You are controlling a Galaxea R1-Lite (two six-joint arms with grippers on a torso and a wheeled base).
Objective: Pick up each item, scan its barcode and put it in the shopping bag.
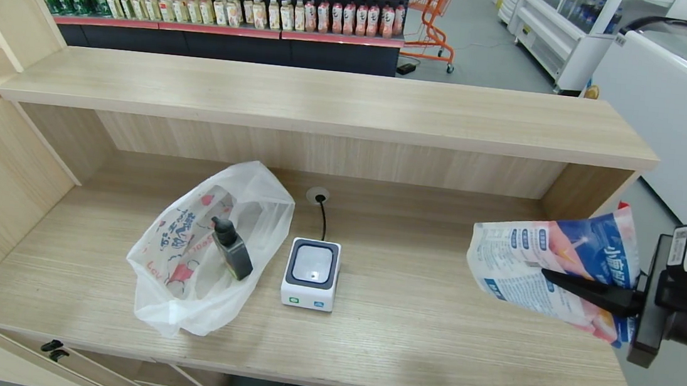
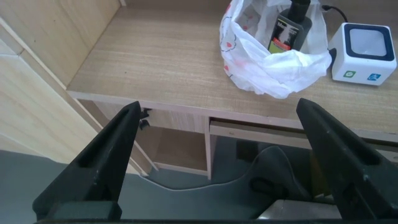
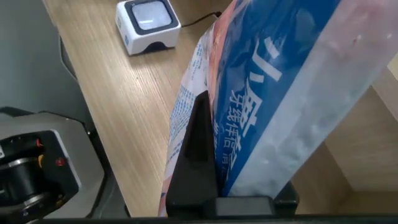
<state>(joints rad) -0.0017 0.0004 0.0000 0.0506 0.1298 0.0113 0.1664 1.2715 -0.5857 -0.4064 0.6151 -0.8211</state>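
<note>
Pouch, blue and white, hangs in the air over the right end of the counter, pinched by the right gripper. From the head view I count one scanner at mid-counter, window facing up, and one shopping bag just beside it on the left, mouth open, with one dark pump bottle inside. The pouch is well apart from both.

In the left wrist view the left gripper has its fingers spread wide with nothing between them. It sits off the front edge of the counter, looking down at the bag, the bottle and the scanner.

In the right wrist view one black finger presses flat against the pouch's printed face, with the scanner farther along the counter.

The scan looks to be the step in hand. To do it well, I'd bring the pouch across above the window and turn the barcode side down to it. The soft film should be held flat, with the finger off the code. I cannot tell where the barcode sits.
</note>
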